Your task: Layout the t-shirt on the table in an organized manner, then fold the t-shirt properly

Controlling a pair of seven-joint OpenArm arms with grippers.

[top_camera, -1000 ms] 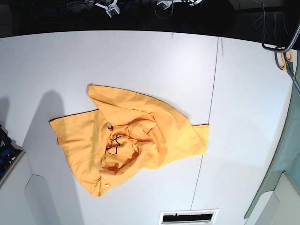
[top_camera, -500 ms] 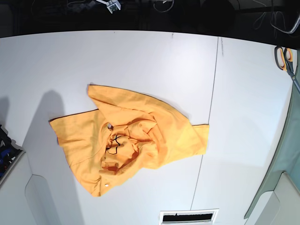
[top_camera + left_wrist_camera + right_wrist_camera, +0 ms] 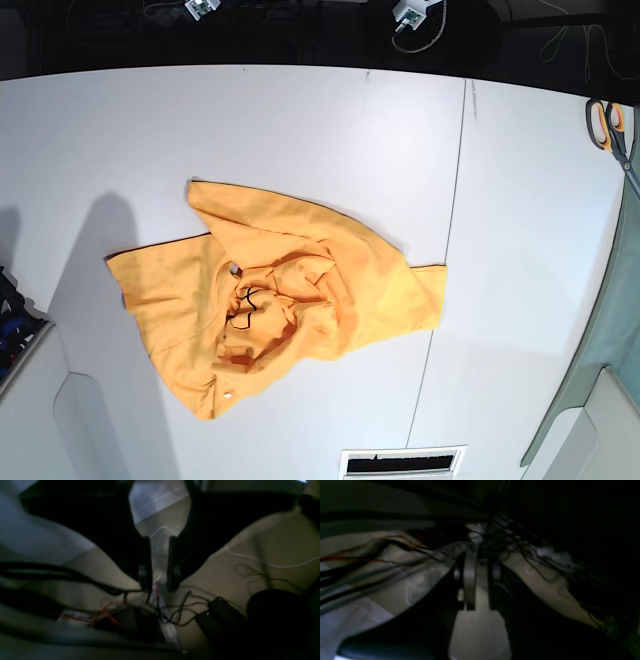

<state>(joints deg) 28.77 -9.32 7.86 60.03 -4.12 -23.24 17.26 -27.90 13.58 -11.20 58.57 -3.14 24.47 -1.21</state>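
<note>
My left pincer (image 3: 160, 565) and right pincer (image 3: 482, 585) stand slightly open, both empty. Laying out comes first: I must reach the crumpled t-shirt (image 3: 375, 275) and spread it.

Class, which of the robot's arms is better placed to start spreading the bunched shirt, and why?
Probably the right: the orange shirt lies mostly toward that arm's side of the white table, its crumpled middle included. Neither arm touches it.

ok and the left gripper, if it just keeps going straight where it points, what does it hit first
Probably the beige floor or the dark cables on it; depth is unclear in the dim left wrist view.
</note>
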